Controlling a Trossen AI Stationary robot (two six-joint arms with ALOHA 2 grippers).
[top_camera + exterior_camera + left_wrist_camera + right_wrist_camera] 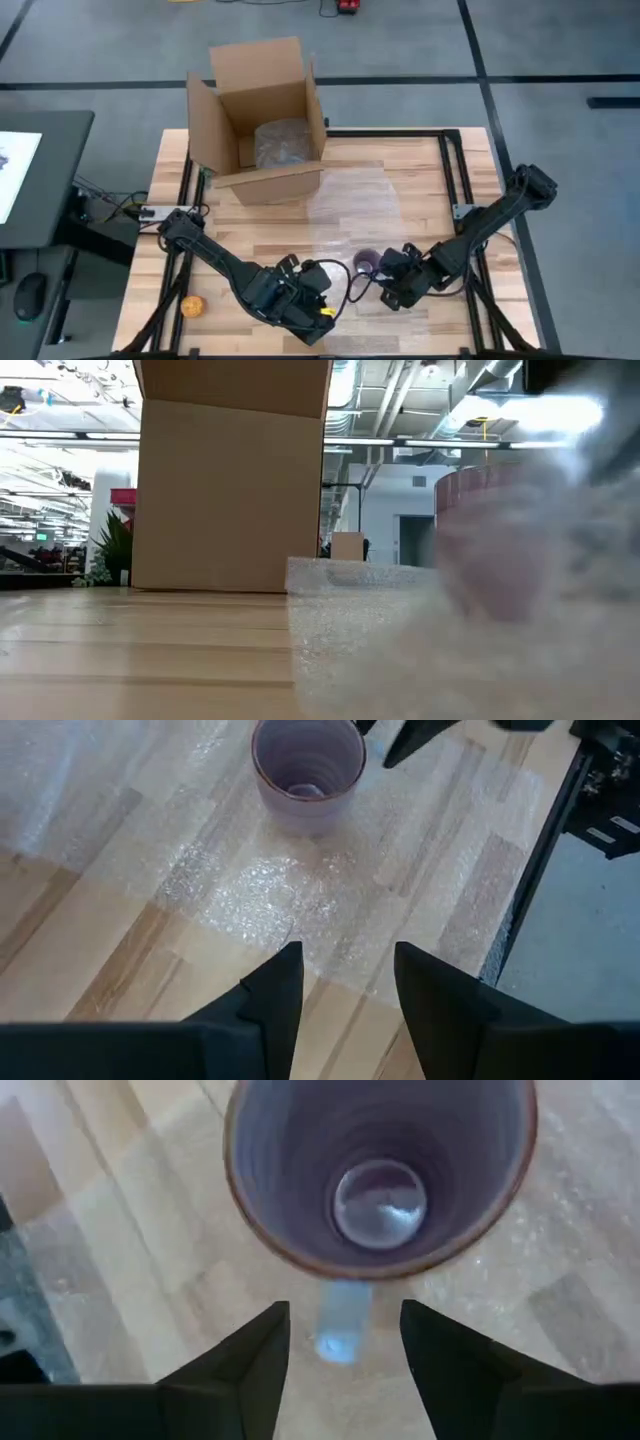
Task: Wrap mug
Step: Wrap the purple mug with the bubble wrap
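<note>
A purple mug (366, 263) stands upright, mouth up, on a clear bubble-wrap sheet (350, 215) spread flat on the wooden table. In the low view the mug (490, 540) shows blurred behind the sheet's raised near edge (400, 575). My right gripper (345, 1345) is open and points down at the mug from its right. Its fingers stand on either side of the mug's handle (343, 1318), with gaps showing. My left gripper (345, 980) is open over the sheet's left edge, on the near side of the mug (307, 760), with nothing between its fingers.
An open cardboard box (262, 120) stands at the far left of the table with a bubble-wrapped bundle (283, 142) inside. A small orange thing (193, 305) lies near the front left corner. Black frame rails (455, 175) run along the table's sides.
</note>
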